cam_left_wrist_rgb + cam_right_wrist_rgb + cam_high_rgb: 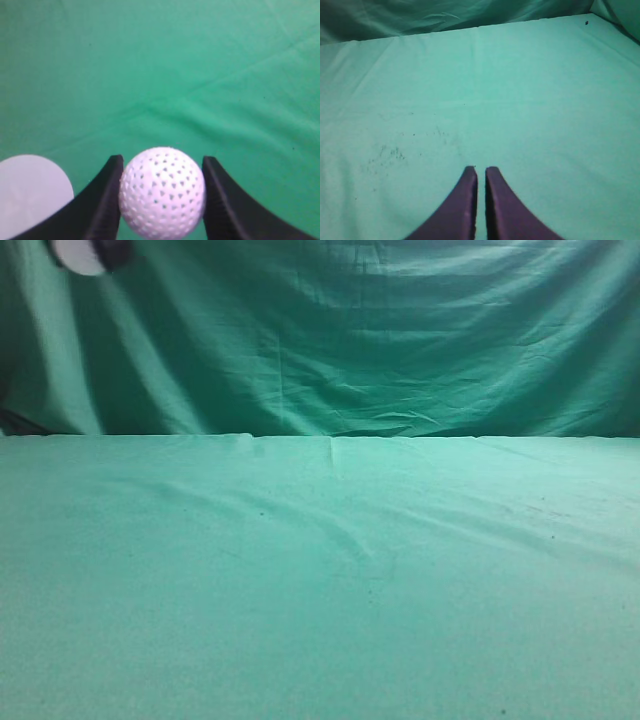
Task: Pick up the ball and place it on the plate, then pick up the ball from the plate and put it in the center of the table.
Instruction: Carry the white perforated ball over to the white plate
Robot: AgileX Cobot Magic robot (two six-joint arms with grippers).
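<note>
- Left tool (pixel 162 200) is gripping the ball (pixel 162 192); both black fingers (pixel 107 200) are pressing its sides, closed only to the ball's width.
- Ball is hanging above the tabletop (pixel 200 75), not resting on it. In the exterior view a white blob (pixel 80 255) is showing at the top-left edge, probably the ball in the raised tool; too blurred to confirm.
- Plate (pixel 30 192) is lying at lower left in the left wrist view, beside the tool and not under the ball.
- Right tool (pixel 481 200) is sitting low over bare cloth, fingers nearly together with a thin slit between them, holding nothing.
- Judgement: ball is in transit. Whether toward the plate or away from it cannot be told here.
- Doing it well: keep the squeeze steady, since a round, hard ball can pop out sideways; carry slowly; lower until the ball is touching the surface before opening, so it is not rolling; open gently and lift straight up.
</note>
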